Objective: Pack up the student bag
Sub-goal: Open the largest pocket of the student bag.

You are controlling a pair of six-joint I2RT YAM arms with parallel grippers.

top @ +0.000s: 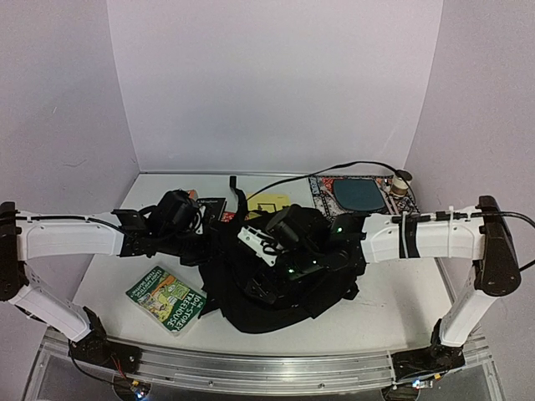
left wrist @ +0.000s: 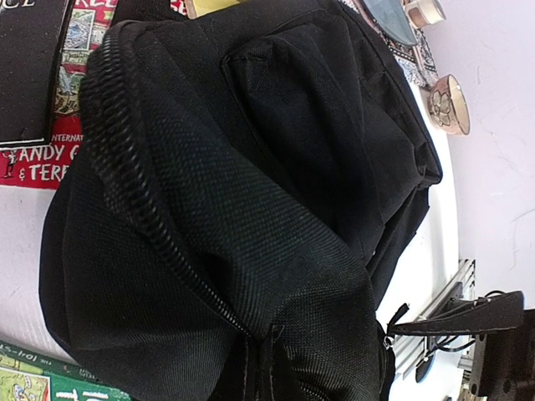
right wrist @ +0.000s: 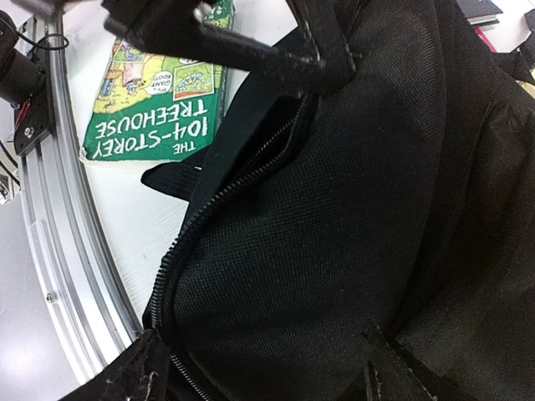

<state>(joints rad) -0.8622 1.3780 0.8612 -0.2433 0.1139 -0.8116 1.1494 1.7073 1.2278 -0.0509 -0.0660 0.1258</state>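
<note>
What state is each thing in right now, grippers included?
student bag: lying slumped, zip parted.
left gripper: shut, seemingly pinching bag fabric that bunches at it.
right gripper: open, fingers spread over the bag.
green book: closed, lying flat, outside the bag.
yellow book: lying flat behind the bag, partly hidden.

Overhead view: light was bright, diffuse, shadows soft on the tabletop point(top: 393, 309). Wrist views: student bag point(left wrist: 251, 209) weave was sharp, frame edges bowed, nearest parts blurred.
</note>
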